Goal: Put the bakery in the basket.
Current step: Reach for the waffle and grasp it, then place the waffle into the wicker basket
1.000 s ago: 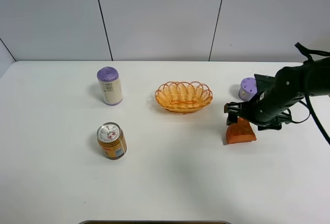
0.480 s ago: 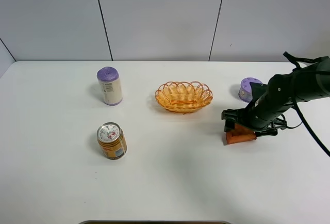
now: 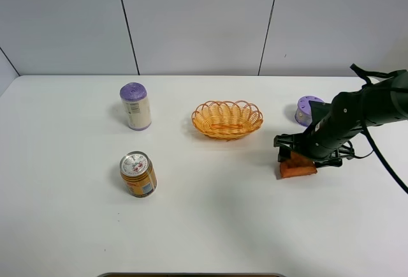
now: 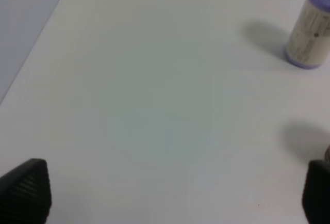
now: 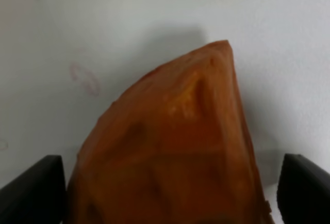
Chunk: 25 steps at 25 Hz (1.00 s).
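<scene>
The bakery [image 3: 297, 169], an orange-brown wedge pastry, lies on the white table right of the basket [image 3: 199, 121], a shallow oval yellow-orange wicker basket at the table's middle back. My right gripper [image 3: 297, 157] is down over the pastry, open, with one finger on each side of it. In the right wrist view the pastry [image 5: 170, 141] fills the space between the two black fingertips [image 5: 33, 193]; the right gripper [image 5: 167, 195] straddles it. My left gripper [image 4: 170, 195] is open and empty over bare table; it is out of the exterior high view.
A purple-lidded cylindrical can [image 3: 136, 106] stands at the left back, also in the left wrist view [image 4: 309, 28]. A drink can [image 3: 138, 174] stands in front of it. A purple round container [image 3: 307, 109] sits behind my right arm.
My right gripper has come down from above the pastry to straddle it at table level. Since half a second ago almost nothing has moved.
</scene>
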{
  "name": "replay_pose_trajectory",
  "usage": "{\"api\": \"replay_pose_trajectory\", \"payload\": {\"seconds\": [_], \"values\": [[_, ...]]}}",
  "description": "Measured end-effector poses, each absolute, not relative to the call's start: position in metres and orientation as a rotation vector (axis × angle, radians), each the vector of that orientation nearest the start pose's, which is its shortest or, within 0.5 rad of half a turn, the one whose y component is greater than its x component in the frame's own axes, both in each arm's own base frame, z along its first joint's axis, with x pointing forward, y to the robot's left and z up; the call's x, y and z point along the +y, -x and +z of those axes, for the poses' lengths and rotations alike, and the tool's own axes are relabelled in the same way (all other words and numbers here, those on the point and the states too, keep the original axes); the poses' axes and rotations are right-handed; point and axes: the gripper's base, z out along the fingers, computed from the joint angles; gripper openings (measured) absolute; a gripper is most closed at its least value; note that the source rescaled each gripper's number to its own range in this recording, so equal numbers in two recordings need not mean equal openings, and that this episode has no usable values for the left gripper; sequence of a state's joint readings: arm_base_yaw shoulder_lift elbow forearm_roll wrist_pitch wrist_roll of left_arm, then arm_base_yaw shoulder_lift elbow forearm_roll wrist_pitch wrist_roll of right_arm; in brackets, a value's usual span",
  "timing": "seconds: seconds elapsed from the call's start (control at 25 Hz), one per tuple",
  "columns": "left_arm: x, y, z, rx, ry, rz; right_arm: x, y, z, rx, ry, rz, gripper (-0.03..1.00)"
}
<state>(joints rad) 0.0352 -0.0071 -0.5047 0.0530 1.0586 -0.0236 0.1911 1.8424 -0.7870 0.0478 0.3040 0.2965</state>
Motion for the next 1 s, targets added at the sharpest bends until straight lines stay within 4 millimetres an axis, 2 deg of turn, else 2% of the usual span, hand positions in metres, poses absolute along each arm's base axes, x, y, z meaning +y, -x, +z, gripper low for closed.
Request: {"api": "replay_pose_trajectory", "payload": {"seconds": [0.08, 0.12, 0.16, 0.2, 1.0], "values": [[0.004, 0.0067, 0.2788, 2.029, 0.062, 0.071, 0.0583, -0.2943, 0.1036, 2.845, -0.212, 0.133, 0.23], [0.004, 0.0067, 0.2788, 2.029, 0.062, 0.071, 0.0583, -0.2943, 0.1036, 2.845, -0.212, 0.133, 0.11], [0.004, 0.0067, 0.2788, 2.029, 0.062, 0.071, 0.0583, -0.2943, 0.1036, 2.845, -0.212, 0.133, 0.11], [0.004, 0.0067, 0.2788, 2.029, 0.062, 0.071, 0.0583, -0.2943, 0.1036, 2.845, -0.212, 0.133, 0.0], [0.004, 0.0067, 0.2788, 2.029, 0.062, 0.071, 0.0583, -0.2944, 0.1036, 2.844, -0.207, 0.133, 0.0]]}}
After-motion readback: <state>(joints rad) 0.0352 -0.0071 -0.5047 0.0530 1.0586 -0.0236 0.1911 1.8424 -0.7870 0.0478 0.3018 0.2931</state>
